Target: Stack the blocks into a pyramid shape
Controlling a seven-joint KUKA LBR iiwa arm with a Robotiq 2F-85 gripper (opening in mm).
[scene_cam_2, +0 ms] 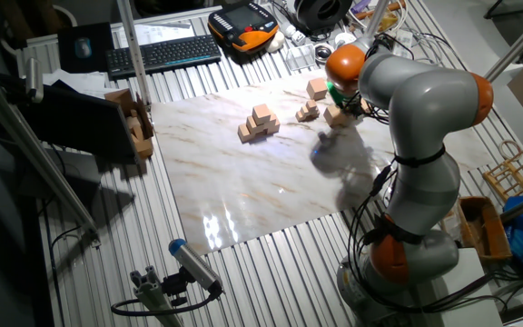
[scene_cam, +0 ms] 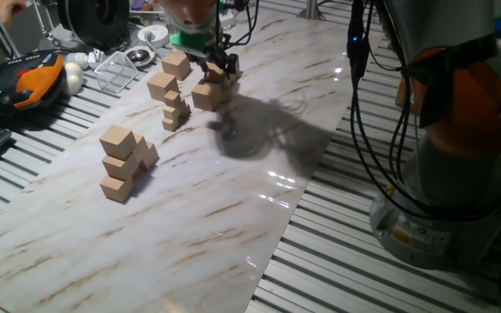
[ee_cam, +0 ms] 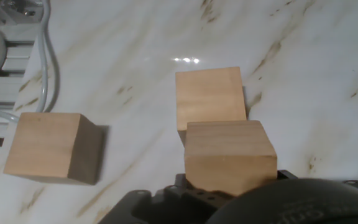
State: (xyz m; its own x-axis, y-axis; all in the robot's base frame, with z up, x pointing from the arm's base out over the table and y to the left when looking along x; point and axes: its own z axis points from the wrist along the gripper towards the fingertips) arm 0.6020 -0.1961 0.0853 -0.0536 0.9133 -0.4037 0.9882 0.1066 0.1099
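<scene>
Closing on tan block [ee_cam: 230, 157] between fingers, gripper [scene_cam: 218, 66] hangs low over marble tabletop [scene_cam: 233, 191], far end. That block sits just above second block [ee_cam: 210, 96] lying on marble. Third block [ee_cam: 51, 147] apart, off to side in hand view. Small-cube pile [scene_cam: 175, 111] near. Partial pyramid [scene_cam: 123, 163] of stacked blocks stands well apart, nearer camera. Keyboard [scene_cam_2: 163, 54] beyond marble.

claw [ee_cam: 229, 186] fingertips hidden behind block [ee_cam: 229, 155]
</scene>
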